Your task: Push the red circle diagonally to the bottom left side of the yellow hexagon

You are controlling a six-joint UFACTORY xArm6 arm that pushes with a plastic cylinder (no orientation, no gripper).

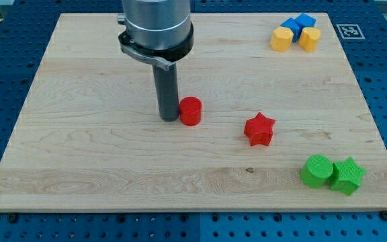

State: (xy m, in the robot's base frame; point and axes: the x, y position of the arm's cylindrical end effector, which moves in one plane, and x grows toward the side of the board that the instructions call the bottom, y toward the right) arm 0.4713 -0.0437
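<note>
My tip [168, 119] rests on the pale wooden desk [79, 154], pressed against the left side of the red circle block [191, 111] — the two touch near the middle of the board. There is no claw on this arm, only the straight dark rod, so nothing is held.

To the view's right of the red circle, well apart, sits a red star-shaped block [259, 129]. In the view's bottom right corner a green circle block [316, 171] touches a green star block [347, 175].

At the view's top right a tight cluster stands — a yellow hexagon block [310, 38], a yellow rounded block [281, 39], and two blue blocks [297, 24] behind them, shapes hard to tell.
</note>
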